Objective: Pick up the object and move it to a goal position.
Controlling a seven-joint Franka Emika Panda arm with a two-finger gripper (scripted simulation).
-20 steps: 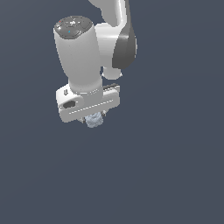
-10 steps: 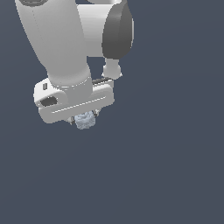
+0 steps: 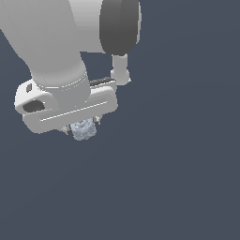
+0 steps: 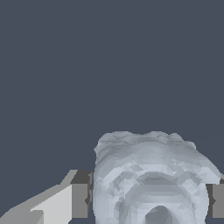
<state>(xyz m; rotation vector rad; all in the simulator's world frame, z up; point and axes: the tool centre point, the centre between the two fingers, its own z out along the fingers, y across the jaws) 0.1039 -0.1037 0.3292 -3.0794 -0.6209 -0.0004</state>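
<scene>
We see the small, pale blue-white lumpy object left of centre in the exterior view, pinched between the dark finger pads of the white gripper, which clamps it from both sides. We judge the carry underway; next, reach the goal without loosening.

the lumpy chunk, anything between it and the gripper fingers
Nothing visible does. In the wrist view the chunk sits directly between the gripper pads, one on each side. No goal marker shows.
</scene>
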